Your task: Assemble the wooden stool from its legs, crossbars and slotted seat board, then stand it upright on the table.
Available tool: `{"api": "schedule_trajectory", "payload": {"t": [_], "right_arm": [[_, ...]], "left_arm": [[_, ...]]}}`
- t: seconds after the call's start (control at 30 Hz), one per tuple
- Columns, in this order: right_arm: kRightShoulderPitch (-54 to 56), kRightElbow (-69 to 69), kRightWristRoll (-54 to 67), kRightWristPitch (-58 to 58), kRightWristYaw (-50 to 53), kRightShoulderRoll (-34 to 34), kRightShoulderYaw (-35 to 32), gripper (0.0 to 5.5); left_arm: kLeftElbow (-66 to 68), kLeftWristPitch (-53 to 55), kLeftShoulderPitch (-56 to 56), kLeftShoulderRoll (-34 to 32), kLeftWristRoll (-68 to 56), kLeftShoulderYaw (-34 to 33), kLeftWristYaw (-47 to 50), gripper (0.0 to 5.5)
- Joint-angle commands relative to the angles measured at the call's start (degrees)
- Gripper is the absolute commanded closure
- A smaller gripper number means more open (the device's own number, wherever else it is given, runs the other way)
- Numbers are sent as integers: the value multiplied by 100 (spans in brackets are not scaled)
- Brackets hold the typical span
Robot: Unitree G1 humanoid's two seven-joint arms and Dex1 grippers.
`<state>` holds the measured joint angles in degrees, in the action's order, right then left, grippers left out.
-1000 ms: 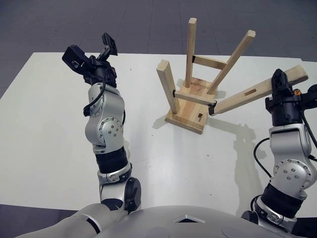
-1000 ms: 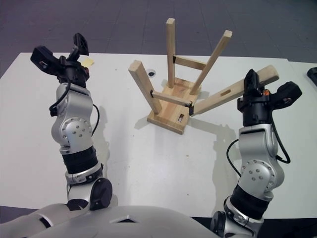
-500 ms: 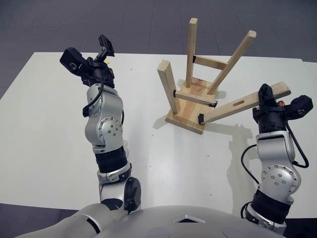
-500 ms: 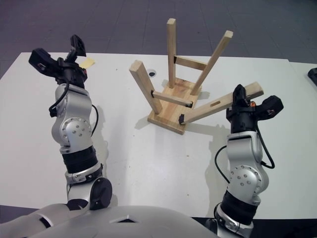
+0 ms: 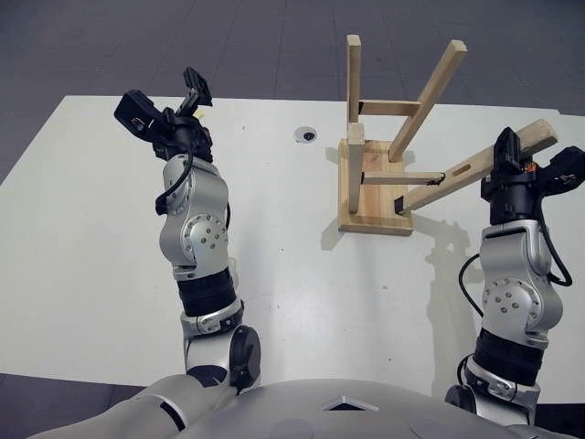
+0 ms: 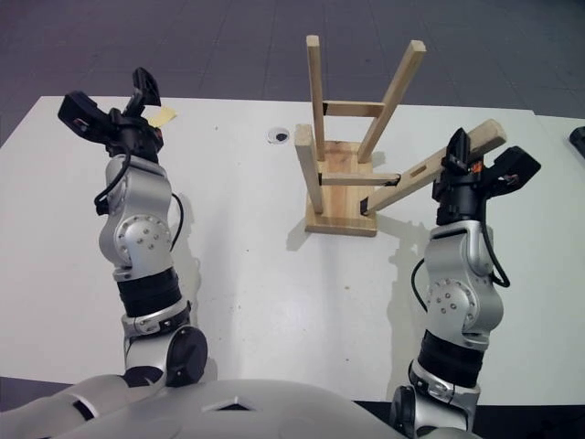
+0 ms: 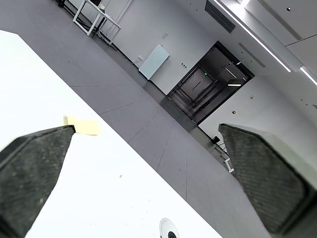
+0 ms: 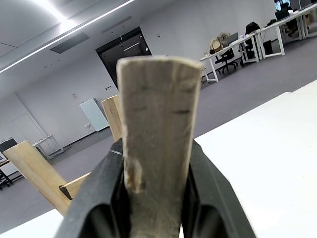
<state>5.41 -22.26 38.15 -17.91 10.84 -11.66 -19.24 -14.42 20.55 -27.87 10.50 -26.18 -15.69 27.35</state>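
Gripping slanted leg (image 5: 452,178) in right gripper (image 5: 508,155), near seat board (image 5: 375,216), with left gripper (image 5: 165,93) wide, well apart. Likely light, stiff; take mid-leg.

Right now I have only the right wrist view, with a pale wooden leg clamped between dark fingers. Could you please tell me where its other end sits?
Observer: The pale wooden leg slopes down to the near right corner of the flat wooden seat board. It is tilted well outward rather than upright.
Operator: Thank you. How does the board lie?
Observer: It lies flat on the white table, with the other legs pointing up.
Operator: And is the left gripper helping?
Observer: No. The left gripper is open and holds nothing. It is raised over the table's far left part, apart from the stool.
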Motion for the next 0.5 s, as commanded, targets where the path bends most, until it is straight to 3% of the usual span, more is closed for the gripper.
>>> {"api": "schedule_trajectory", "payload": {"t": [0.03,0.27,0.5], "right_arm": [[-375,501,-657,49,-120,38,200,450],[-1183,1058,-1281,735,-681,177,475,449],[-1597,741,-1393,874,-548,314,456,447]], "left_arm": [[4,56,-134,131,-15,69,42,10],[-39,162,-157,140,-81,133,41,10],[-200,270,-124,157,-164,129,108,10]]}}
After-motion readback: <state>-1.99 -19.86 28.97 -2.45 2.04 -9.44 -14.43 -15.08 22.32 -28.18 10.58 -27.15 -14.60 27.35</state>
